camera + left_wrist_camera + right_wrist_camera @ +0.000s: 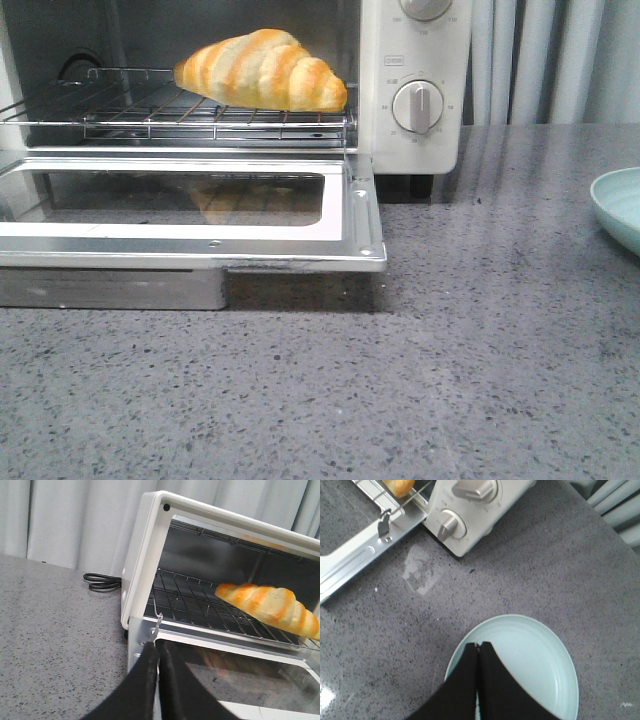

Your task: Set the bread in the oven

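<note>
Bread (262, 70) lying on the wire rack (180, 115) inside the oven (410, 90), toward the rack's right end and close to the control panel with its two knobs (417, 106). Oven door (190, 215) dropped fully open and flat, glass window showing a faint reflection of the bread. Left gripper (158, 650) hovering just in front of the oven's left front corner, above the open door, black fingers (142, 680) pressed together with nothing between them. Right gripper (478, 650) over a pale green plate (540, 660) on the grey speckled counter (450, 350), well to the right of the oven, fingers likewise closed on nothing. Black cord (102, 582) coiled on the counter beside the oven's left wall, in front of the grey curtain (65, 520).
</note>
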You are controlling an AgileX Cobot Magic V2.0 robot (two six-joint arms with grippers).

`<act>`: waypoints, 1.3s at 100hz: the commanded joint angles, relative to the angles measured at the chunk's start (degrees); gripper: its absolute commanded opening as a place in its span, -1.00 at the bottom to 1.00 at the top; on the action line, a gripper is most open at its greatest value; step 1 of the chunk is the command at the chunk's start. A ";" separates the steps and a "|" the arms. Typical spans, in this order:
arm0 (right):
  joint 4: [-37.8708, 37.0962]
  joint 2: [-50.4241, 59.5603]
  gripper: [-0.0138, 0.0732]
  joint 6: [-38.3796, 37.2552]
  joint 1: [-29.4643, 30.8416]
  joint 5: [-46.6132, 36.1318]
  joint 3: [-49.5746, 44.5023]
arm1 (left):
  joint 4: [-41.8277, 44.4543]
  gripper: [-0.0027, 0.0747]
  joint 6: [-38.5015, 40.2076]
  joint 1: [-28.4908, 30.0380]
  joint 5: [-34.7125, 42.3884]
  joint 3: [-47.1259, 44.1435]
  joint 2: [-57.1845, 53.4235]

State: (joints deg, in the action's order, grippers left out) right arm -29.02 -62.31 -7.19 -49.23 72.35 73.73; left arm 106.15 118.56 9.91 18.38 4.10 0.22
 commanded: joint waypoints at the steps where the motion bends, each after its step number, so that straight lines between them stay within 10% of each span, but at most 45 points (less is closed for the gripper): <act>1: -2.88 2.17 -0.85 -0.37 0.46 2.42 -0.12 | -1.51 -0.99 0.46 0.23 -1.30 1.53 0.68; 34: -4.04 11.97 -0.85 -11.40 0.46 0.73 -11.70 | -1.51 -0.99 0.46 0.23 -1.30 1.53 0.68; 69: -6.39 30.02 -0.85 -23.97 2.98 -24.38 -35.13 | -1.51 -0.99 0.46 0.23 -1.30 1.53 0.68; 108: 6.41 44.85 -0.85 -23.20 23.73 -44.59 -54.92 | -1.51 -0.99 0.46 0.23 -1.30 1.53 0.68; 130: 18.06 52.04 -0.85 -6.60 34.70 -51.06 -62.31 | -1.51 -0.99 0.46 0.23 -1.30 1.53 0.68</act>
State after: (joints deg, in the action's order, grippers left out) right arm -14.76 -11.85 -21.04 -17.83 27.55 11.70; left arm 106.15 118.56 9.91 18.38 4.10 0.22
